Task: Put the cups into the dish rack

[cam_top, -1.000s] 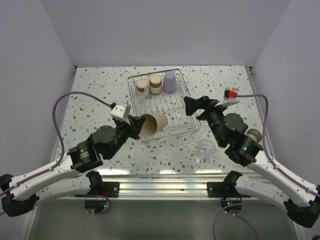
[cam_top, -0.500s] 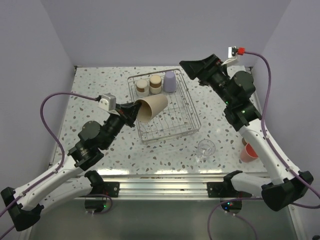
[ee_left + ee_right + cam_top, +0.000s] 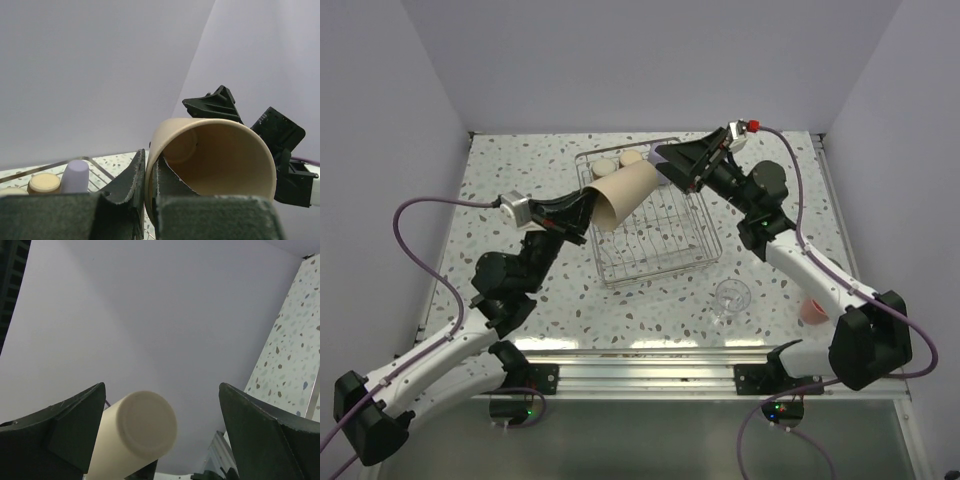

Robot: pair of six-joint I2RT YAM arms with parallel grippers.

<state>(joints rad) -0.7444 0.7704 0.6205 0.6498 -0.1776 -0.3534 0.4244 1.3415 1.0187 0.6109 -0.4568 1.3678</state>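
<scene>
white links (image 3: 430,350), black joints (image 3: 500,280), purple cables (image 3: 420,215), black wedge tool fingers (image 3: 260,435), red plug (image 3: 755,124)

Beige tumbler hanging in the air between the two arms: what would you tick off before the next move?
1. Hold: left gripper shut on the beige tumbler at its rim, one finger inside: ok.
2. Grip firmness: cannot tell.
3. Receiver: right gripper open, facing the tumbler's base: ok.
4. Tumbler turned for racking: not ok, it lies sideways.
5. Room in the dish rack: near half bare wire, ok.
6. Others loaded: not ok, clear glass and salmon-pink cup stand on the table.
</scene>
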